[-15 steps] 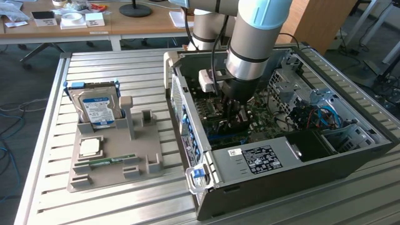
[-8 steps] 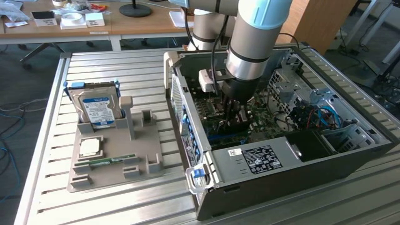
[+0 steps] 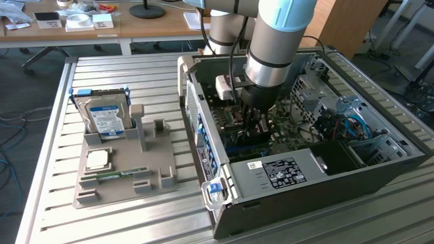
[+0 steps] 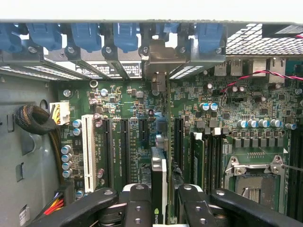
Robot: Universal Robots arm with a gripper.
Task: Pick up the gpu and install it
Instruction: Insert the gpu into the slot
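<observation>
In the wrist view the gpu stands on edge over the green motherboard, its black cooler face showing a green logo between my fingers. Its silver end bracket reaches the rear slot openings under the blue latches. My gripper is shut on the card, one black finger on each side of it. In the exterior view the gripper reaches straight down into the open computer case, above the expansion slots.
A white slot and black slots lie beside the card, RAM slots and the CPU socket on the other side. On the slatted table, a grey holder carries a hard drive, a CPU and a RAM stick.
</observation>
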